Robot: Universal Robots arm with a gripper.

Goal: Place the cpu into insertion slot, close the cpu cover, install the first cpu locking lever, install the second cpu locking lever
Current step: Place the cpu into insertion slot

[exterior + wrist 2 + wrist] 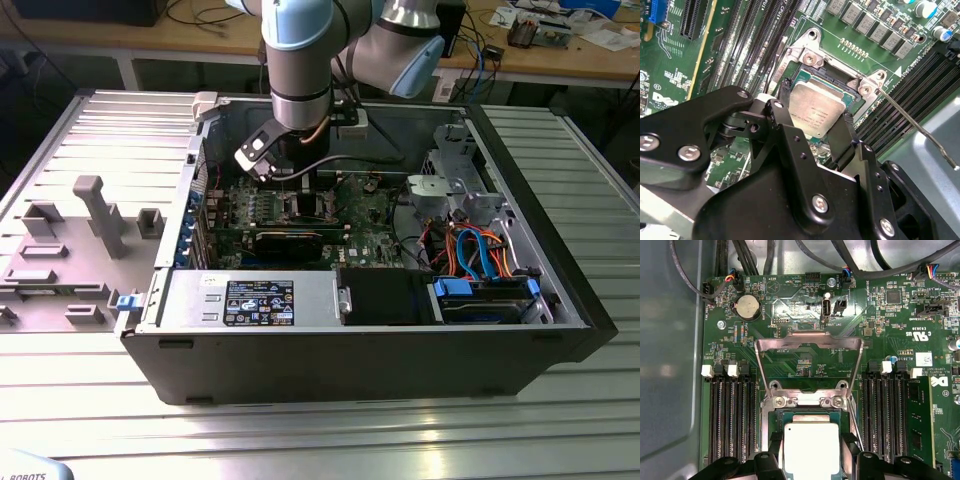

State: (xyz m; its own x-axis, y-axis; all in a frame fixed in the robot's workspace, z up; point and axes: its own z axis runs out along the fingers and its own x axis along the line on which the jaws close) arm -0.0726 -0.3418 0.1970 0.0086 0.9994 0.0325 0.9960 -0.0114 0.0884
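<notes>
In both wrist views the cpu (816, 111) (811, 447), a small square chip with a silvery top, sits between my gripper's (816, 102) (811, 440) two black fingers (784, 89), which press on its opposite edges. It is level, in or just over the insertion slot (826, 75) (790, 413); I cannot tell if it is seated. The cpu cover (808, 340) is swung open and lies back on the board beyond the slot. One thin metal locking lever (920, 131) stands free, angled away from the socket. In the exterior view the gripper (293, 186) reaches down into the case.
Long black memory slots (730, 415) (885, 410) flank the socket on both sides. The open computer case (560, 300) holds a black graphics card (290, 240), drive cages and coloured cables (480, 250) at the exterior view's right. A grey fixture plate (70, 240) lies at the exterior view's left.
</notes>
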